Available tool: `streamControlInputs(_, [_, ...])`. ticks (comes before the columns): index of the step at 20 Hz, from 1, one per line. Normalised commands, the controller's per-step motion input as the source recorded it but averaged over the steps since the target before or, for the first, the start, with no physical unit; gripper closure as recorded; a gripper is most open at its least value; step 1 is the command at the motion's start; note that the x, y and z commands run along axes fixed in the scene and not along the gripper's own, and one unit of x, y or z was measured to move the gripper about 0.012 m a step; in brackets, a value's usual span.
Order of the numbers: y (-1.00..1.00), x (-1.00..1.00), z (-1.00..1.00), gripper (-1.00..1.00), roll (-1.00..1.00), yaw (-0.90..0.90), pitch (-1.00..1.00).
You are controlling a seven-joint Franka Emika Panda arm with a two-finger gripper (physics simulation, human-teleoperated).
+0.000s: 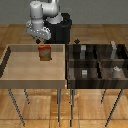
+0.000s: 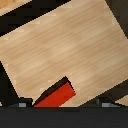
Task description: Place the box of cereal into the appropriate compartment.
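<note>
Red-orange and upright, the box of cereal (image 1: 45, 52) stands on the pale wooden tray (image 1: 15, 67), directly below the gripper (image 1: 42, 43) and apparently not yet lifted. In the wrist view only a red slice of the carton (image 2: 57, 96) shows, close under the camera. Whether the jaws are spread or closed I cannot tell: the fingertips are too small to make out in the exterior view, and the wrist view catches just two dark stubs at the frame's edge.

My worry is the descent. If the fingers come down off-centre, one could land on the carton's top edge and tip it over, and a toppled box would be harder to grip. A shallow pinch might also let it slip during the carry to the dark compartment bin (image 1: 97, 62), well off to the exterior view's right of the gripper.

Pale grey blocks (image 1: 85, 73) sit in several compartments; which one suits the cereal is hard to judge at this resolution.
</note>
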Motion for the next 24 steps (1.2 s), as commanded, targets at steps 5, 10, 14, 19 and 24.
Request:
streamControlInputs(5, [0.0,0.0,0.0,-1.0,0.0,-0.12,0.0])
streamControlInputs(10, [0.0,0.0,0.0,-1.0,0.0,-0.12,0.0])
streamControlInputs(14, [0.0,0.0,0.0,-1.0,0.0,-0.11,0.0])
streamControlInputs(19, [0.0,0.0,0.0,-1.0,0.0,-0.15,0.0])
streamControlInputs(24, [0.0,0.0,0.0,-1.0,0.0,-0.12,0.0])
